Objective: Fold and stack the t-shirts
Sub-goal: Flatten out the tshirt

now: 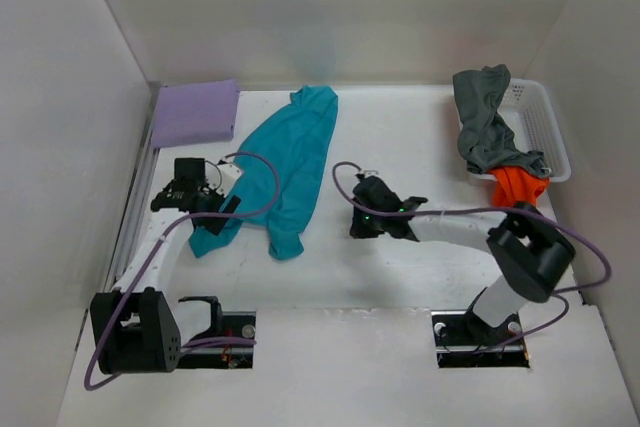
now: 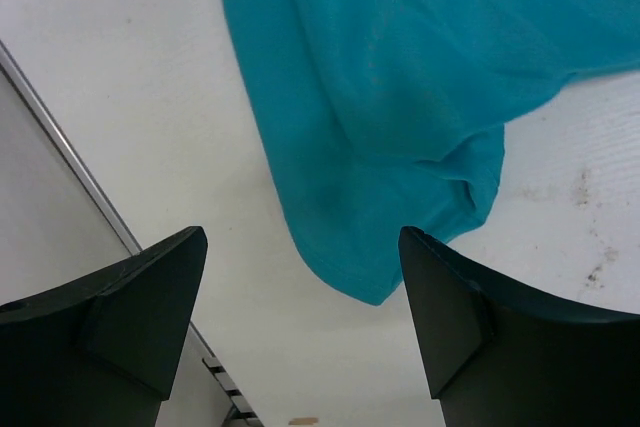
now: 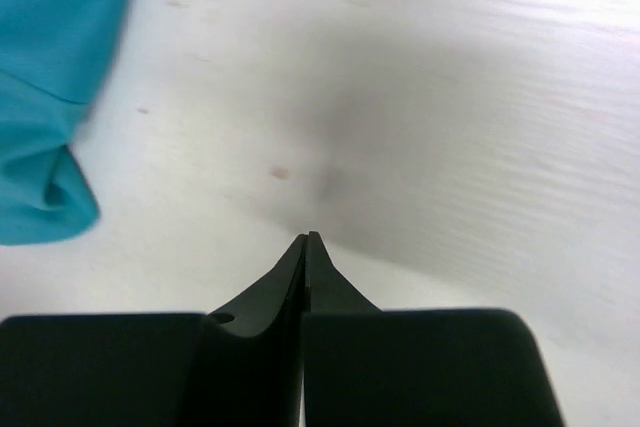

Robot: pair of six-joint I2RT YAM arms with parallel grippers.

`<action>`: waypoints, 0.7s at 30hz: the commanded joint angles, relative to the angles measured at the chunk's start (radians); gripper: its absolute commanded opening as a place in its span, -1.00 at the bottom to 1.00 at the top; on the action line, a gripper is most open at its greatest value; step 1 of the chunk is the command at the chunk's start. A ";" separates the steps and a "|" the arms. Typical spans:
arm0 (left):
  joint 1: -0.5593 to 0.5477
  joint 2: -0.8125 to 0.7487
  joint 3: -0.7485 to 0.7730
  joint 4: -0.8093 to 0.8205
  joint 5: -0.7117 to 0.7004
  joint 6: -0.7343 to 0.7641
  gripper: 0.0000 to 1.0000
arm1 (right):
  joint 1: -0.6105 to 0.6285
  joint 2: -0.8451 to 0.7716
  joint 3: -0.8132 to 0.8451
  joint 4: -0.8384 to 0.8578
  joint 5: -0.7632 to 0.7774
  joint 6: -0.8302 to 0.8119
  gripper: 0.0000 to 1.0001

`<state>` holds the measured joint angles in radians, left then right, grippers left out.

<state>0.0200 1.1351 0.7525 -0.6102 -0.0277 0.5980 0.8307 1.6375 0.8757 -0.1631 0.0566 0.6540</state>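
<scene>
A teal t-shirt point(image 1: 285, 162) lies crumpled in a long diagonal strip on the table's left-centre. Its lower corner point(image 2: 400, 147) shows just beyond my left gripper's tips. My left gripper point(image 1: 212, 202) point(image 2: 300, 277) stands open above the table with nothing between its fingers. My right gripper point(image 1: 362, 217) point(image 3: 308, 239) is shut and empty over bare table, with the teal shirt's edge point(image 3: 50, 97) to its left. A folded lavender t-shirt point(image 1: 195, 112) sits at the back left. A dark grey t-shirt point(image 1: 485, 122) and an orange t-shirt point(image 1: 518, 185) hang over the basket.
A white mesh basket point(image 1: 548, 127) stands at the back right. A metal rail point(image 2: 70, 162) runs along the left wall. White walls enclose the table on the left, back and right. Purple cables loop from both arms.
</scene>
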 commanded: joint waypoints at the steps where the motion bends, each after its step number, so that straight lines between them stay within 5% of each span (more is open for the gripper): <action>1: -0.076 -0.005 -0.015 -0.006 -0.017 0.083 0.53 | -0.082 -0.157 -0.113 0.039 0.038 0.030 -1.00; 4: -0.134 -0.005 -0.034 -0.039 -0.066 0.140 0.53 | -0.103 -0.237 -0.124 0.019 0.012 -0.022 -0.78; 10: -0.133 -0.015 -0.079 -0.057 -0.143 0.088 0.51 | 0.164 -0.110 0.147 0.014 0.054 -0.060 -0.15; 18: -0.226 0.218 -0.149 0.101 -0.212 -0.072 0.43 | 0.293 0.157 0.399 0.056 0.137 -0.093 0.08; 21: -0.187 0.253 -0.145 0.141 -0.206 -0.082 0.20 | 0.293 0.173 0.385 0.074 0.126 -0.071 0.08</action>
<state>-0.1902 1.3399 0.6514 -0.5423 -0.2489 0.5671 1.1324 1.8084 1.2316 -0.1524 0.1501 0.5804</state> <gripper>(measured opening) 0.627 0.537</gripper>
